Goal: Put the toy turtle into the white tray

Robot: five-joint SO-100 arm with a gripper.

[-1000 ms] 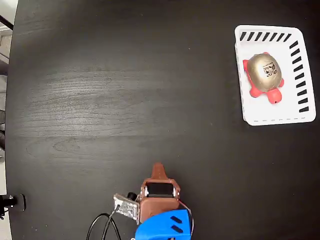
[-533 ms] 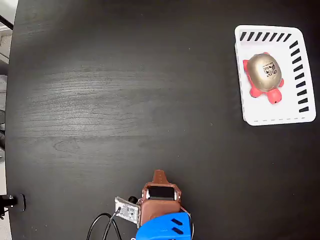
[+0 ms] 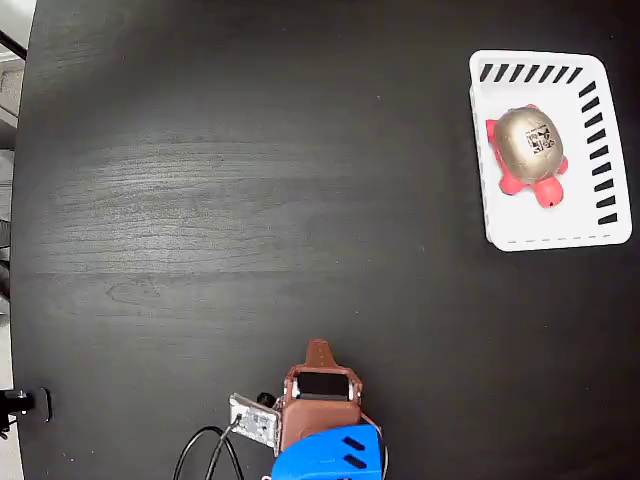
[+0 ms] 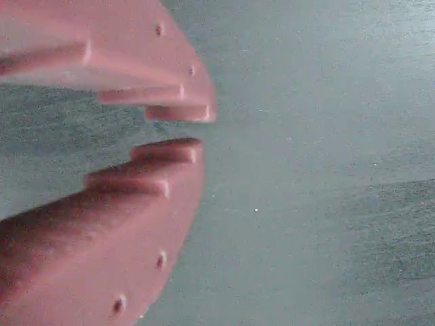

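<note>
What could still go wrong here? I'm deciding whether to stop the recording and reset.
Little looks at risk, as the toy turtle already lies inside the white tray, apart from the end effector.

1. The turtle sits close to the tray's left wall, so a bump to the tray might tip it out.
2. The cable loops on the table beside the arm's base and could snag when the arm next moves.

place: a robot test bench, maybe a lab | signs: a bare black wood-grain table (image 3: 200, 200), the arm's exposed circuit board (image 3: 254, 417) and loose black cable (image 3: 200, 450)
</note>
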